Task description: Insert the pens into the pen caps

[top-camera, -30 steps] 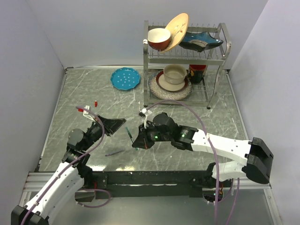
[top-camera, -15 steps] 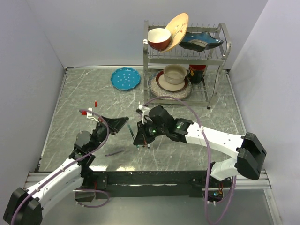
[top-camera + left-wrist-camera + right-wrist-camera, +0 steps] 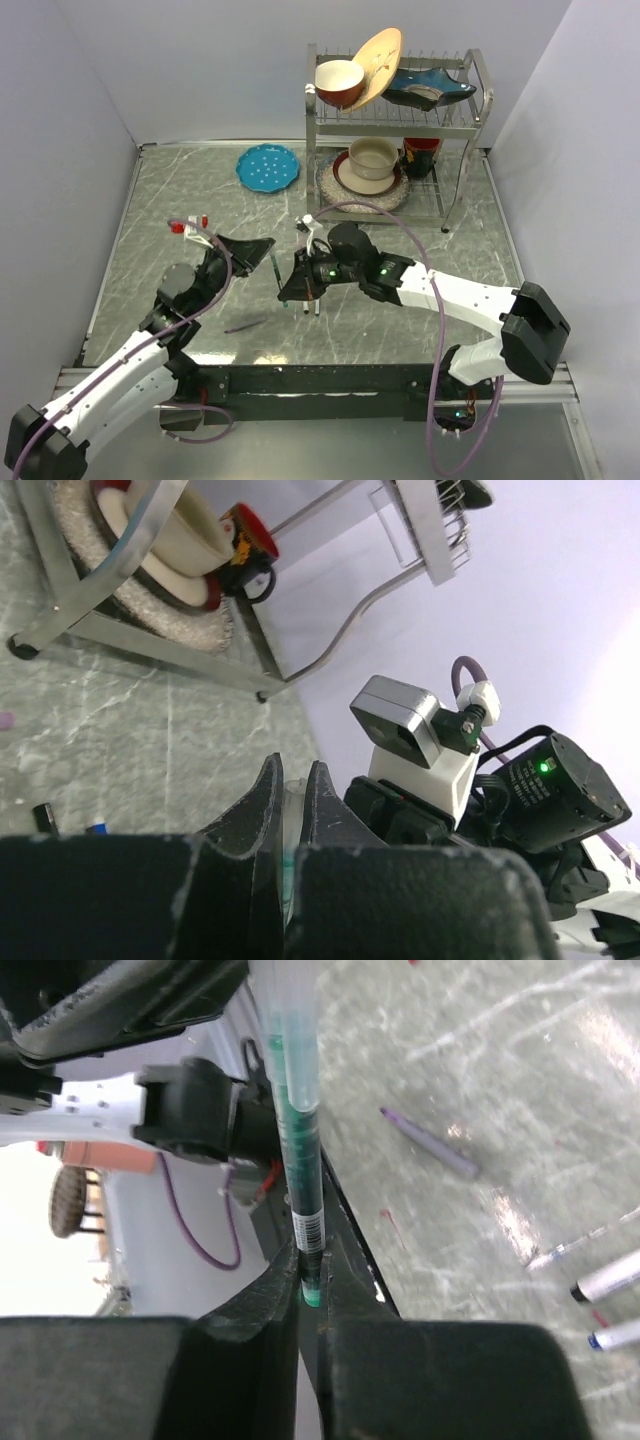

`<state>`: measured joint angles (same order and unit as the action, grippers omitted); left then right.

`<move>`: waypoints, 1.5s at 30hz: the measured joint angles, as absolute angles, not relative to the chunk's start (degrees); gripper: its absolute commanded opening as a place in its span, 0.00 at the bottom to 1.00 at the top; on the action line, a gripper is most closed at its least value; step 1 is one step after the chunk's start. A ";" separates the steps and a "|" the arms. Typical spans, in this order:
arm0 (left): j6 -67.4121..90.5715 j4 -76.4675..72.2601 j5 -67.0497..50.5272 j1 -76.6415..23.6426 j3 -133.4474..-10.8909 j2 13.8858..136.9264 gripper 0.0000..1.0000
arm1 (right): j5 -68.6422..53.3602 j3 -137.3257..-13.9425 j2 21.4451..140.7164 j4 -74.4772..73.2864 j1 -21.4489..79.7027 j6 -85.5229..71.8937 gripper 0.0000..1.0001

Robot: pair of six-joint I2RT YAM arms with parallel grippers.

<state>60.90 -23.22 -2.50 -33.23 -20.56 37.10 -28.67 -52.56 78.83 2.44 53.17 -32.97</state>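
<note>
A dark green pen (image 3: 302,1150) spans the gap between my two grippers. My right gripper (image 3: 312,1260) is shut on its lower end. The pen's upper end sits inside a translucent cap (image 3: 285,1010) with green showing through, and my left gripper (image 3: 293,770) is shut on that cap (image 3: 291,805). In the top view the green pen (image 3: 277,272) links the left gripper (image 3: 262,252) and the right gripper (image 3: 292,290) above the table's middle. Two white pens (image 3: 612,1278) lie on the table beside a thin one (image 3: 575,1247). A dark purple pen (image 3: 245,325) lies nearer the front.
A small red cap (image 3: 204,218) lies on the table at the left. A teal plate (image 3: 268,167) sits at the back. The metal dish rack (image 3: 462,125) with bowls and plates stands at the back right. The right arm's wrist camera (image 3: 400,730) is close to my left fingers.
Both grippers have shifted slightly away from the arm bases, keeping the green pen between them. The left arm's elbow has shifted only a little.
</note>
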 measured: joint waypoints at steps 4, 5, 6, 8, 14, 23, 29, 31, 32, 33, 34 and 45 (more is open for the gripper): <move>57.76 -13.58 -3.33 -35.05 -27.14 37.56 0.01 | -29.23 -47.48 76.60 11.35 51.81 -35.29 0.41; 57.39 -12.03 -3.68 -35.59 -28.23 37.65 0.01 | -29.12 -46.50 76.03 13.32 51.44 -35.70 0.43; 56.73 -10.55 -3.90 -36.05 -29.36 37.87 0.01 | -28.95 -45.32 75.31 15.42 51.20 -36.16 0.45; 56.12 -8.36 -4.58 -36.34 -31.29 38.68 0.01 | -28.73 -43.62 74.13 18.06 51.24 -36.77 0.45; 55.33 -6.85 -6.83 -36.64 -32.47 41.52 0.01 | -26.35 -39.79 71.22 20.58 52.38 -36.80 0.38; 54.96 -5.26 -7.46 -36.64 -32.49 42.48 0.01 | -25.10 -37.43 69.87 21.61 52.66 -37.10 0.02; 55.31 -7.25 -7.75 -36.58 -31.51 42.48 0.01 | -24.67 -37.50 69.89 21.78 52.73 -37.32 0.00; 55.44 -9.23 -7.90 -36.56 -30.24 42.50 0.01 | -24.05 -37.63 69.89 20.99 52.69 -37.41 0.00; 55.72 -10.48 -7.97 -36.53 -29.36 42.48 0.01 | -23.92 -37.87 69.89 20.29 52.64 -37.41 0.00; 56.27 -12.45 -8.05 -36.40 -28.05 42.46 0.01 | -23.92 -38.39 69.91 18.94 52.53 -37.36 0.00; 56.93 -15.40 -7.99 -36.23 -25.93 42.26 0.01 | -24.08 -38.98 70.04 17.69 52.25 -37.30 0.00; 63.72 -38.68 -4.08 -36.25 -13.96 46.41 0.01 | -30.48 -47.33 75.22 3.99 48.16 -35.05 0.00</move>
<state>63.72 -38.68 -4.08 -36.25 -13.96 46.41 -30.48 -47.33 75.22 3.99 48.16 -35.05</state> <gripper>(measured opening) 0.054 0.124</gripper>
